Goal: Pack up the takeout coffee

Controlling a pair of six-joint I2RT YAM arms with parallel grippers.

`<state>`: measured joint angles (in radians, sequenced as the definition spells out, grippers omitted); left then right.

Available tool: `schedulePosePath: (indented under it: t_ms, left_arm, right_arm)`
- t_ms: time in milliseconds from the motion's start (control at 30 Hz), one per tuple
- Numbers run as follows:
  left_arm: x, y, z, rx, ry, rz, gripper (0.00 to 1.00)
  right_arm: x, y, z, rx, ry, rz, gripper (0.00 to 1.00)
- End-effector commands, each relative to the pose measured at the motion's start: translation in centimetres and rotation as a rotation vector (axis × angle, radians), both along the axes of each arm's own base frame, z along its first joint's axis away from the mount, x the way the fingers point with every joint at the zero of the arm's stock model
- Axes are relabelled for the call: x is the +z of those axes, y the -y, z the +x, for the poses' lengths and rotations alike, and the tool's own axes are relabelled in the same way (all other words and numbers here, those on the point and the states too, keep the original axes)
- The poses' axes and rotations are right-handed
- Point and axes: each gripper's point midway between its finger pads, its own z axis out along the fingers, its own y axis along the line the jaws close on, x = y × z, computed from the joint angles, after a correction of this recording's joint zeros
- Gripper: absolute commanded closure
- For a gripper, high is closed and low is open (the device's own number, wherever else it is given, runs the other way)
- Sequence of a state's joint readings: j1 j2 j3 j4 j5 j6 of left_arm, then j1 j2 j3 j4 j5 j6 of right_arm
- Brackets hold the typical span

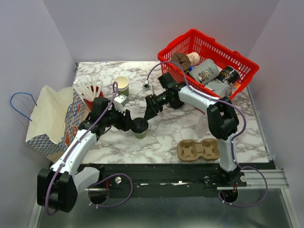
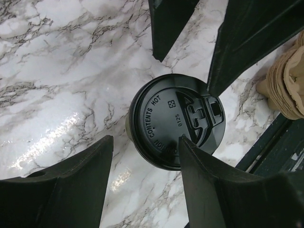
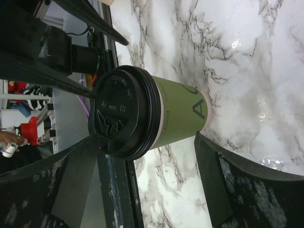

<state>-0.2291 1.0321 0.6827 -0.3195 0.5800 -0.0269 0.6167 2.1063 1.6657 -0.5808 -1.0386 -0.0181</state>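
The takeout coffee [image 1: 140,128], an olive-green paper cup [image 3: 183,114] with a black lid [image 2: 173,121], stands upright on the marble table, left of centre. My left gripper [image 1: 132,122] is open just above it. In the left wrist view [image 2: 146,138] one fingertip [image 2: 190,152] overlaps the lid's rim and the other is off to the side. My right gripper [image 1: 150,112] is open behind the cup. In the right wrist view [image 3: 147,137] the cup lies just beyond its fingertips, and neither holds it.
A brown cardboard cup carrier [image 1: 198,149] lies near the front edge, right of the cup. A paper bag [image 1: 47,118] lies at the far left. A lidless paper cup [image 1: 121,85] and a red cup [image 1: 90,95] stand behind. A red basket [image 1: 247,71] with packages sits back right.
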Motion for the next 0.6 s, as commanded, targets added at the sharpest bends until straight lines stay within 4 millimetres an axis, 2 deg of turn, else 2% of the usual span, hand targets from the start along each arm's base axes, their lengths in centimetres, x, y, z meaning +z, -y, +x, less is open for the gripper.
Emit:
schedulePosePath:
  t_ms: [0,167,567]
  left_arm:
    - [0.11,-0.32,0.36,0.044,-0.001,-0.024,0.34]
    - [0.12,-0.38,0.33,0.047,0.001,-0.03,0.34]
    - [-0.07,-0.12,0.1,0.034,-0.006,-0.049,0.34]
  right_arm:
    - [0.9,0.2,-1.4,0.033,-0.002,0.017,0.09]
    - [0.14,0.29,-1.57,0.029,-0.016,-0.005,0.1]
    - [0.44,-0.56,-1.49,0.005,-0.064,0.002,0.1]
